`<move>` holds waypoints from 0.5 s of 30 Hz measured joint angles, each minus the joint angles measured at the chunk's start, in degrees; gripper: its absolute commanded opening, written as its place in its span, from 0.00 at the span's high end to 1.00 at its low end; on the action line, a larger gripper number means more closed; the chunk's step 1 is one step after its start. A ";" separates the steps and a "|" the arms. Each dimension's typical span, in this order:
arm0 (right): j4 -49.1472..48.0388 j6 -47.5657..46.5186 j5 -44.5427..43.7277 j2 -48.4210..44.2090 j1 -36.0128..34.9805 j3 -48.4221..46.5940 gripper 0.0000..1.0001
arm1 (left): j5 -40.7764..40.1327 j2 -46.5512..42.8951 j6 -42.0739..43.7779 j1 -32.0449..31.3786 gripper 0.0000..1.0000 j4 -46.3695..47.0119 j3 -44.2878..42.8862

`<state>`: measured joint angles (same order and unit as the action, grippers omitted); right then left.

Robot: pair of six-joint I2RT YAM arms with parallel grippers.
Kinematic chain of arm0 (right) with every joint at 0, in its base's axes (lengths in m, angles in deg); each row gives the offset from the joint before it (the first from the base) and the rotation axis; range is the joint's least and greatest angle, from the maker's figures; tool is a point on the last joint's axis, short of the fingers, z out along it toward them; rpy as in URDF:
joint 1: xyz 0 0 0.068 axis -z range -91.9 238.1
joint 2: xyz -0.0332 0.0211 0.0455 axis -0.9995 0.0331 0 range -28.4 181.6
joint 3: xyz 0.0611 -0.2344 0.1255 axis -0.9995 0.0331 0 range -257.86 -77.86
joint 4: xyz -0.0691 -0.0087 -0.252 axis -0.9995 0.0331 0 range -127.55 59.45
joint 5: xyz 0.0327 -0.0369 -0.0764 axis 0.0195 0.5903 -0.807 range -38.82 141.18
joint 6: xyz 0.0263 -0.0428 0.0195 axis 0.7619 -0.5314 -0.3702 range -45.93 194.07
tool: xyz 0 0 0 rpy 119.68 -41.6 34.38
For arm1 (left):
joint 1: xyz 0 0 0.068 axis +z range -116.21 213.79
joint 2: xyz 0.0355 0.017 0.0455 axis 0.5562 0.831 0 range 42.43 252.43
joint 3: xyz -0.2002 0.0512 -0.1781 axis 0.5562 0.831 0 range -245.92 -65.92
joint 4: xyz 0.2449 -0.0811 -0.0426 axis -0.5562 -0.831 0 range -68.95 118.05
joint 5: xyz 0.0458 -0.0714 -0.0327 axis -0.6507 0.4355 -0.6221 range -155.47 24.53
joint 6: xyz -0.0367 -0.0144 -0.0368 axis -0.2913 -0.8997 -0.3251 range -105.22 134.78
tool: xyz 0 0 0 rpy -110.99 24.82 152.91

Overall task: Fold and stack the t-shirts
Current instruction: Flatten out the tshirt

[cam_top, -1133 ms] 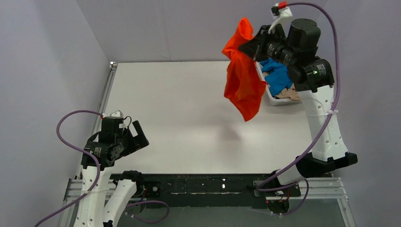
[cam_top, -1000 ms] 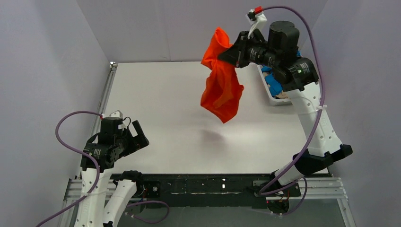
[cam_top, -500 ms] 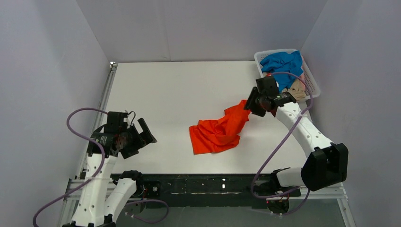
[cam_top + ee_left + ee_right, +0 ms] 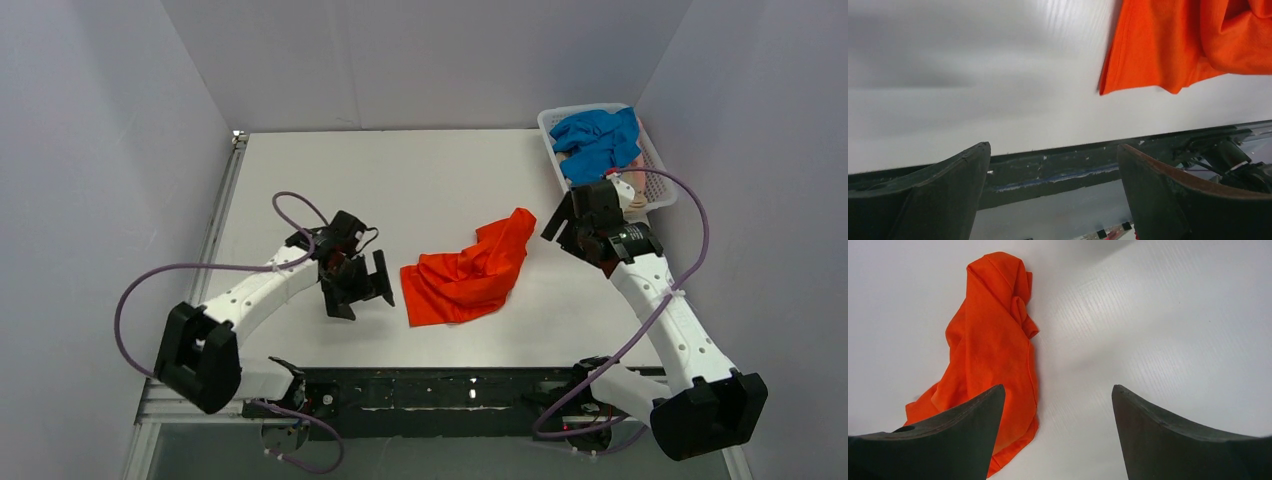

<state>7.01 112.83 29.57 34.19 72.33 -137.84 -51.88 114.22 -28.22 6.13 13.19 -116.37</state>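
Orange-red t-shirt (image 4: pixel 468 268) crumpled in a loose heap on white table (image 4: pixel 350 180), approx. mid-table and slightly twd near edge. Bunched ridge at far-right end, flatter spread at near-left; not folded. Placed betw. the two grippers, touched by neither. L gripper (image 4: pixel 360 290): just left of shirt's near-left corner, low over table, jaws spread wide, nothing betw. them. In L wrist view, only bare table and dark front rail (image 4: pixel 1058 165) through the gap, shirt's edge at upper right, clear of both fingers. R gripper (image 4: pixel 578 212): just right of shirt's bunched far end, jaws released and wide apart, empty. In R wrist view, shirt at left of frame, lower part hidden behind left-hand finger, bare table betw. fingers. White mesh basket (image 4: pixel 655 165) at far-right corner of table, beyond R gripper, well apart from orange shirt. Blue t-shirt (image 4: pixel 598 140) heaped in basket, reaching its left rim. Pale beige-pink t-shirt (image 4: pixel 630 190) at basket's near end, under the blue one, partly hidden by R arm. Purple cable (image 4: pixel 150 280) looped beside L arm; a similar one along R arm.
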 measured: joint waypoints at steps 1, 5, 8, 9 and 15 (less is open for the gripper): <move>-0.28 -0.09 0.26 -0.72 0.00 0.61 0.13 | -1.05 3.17 -0.50 -1.70 0.00 1.03 -1.14; -1.22 -0.70 1.38 -3.91 0.02 3.61 0.13 | -4.20 14.14 -1.88 -7.85 0.01 4.13 -5.90; -1.62 -2.16 2.93 -6.99 0.09 6.23 0.13 | -6.84 21.92 -3.43 -12.00 0.00 5.79 -9.75; -1.66 -2.60 3.43 -7.74 0.13 6.78 0.14 | -7.56 23.78 -3.91 -12.98 0.00 6.05 -10.67; -2.29 -4.59 4.42 -10.64 0.35 9.40 0.15 | -14.56 32.28 -6.54 -19.74 0.20 5.73 -16.33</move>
<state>4.71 108.24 33.99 23.55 72.68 -128.45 -66.44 146.50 -34.76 -13.60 18.92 -132.70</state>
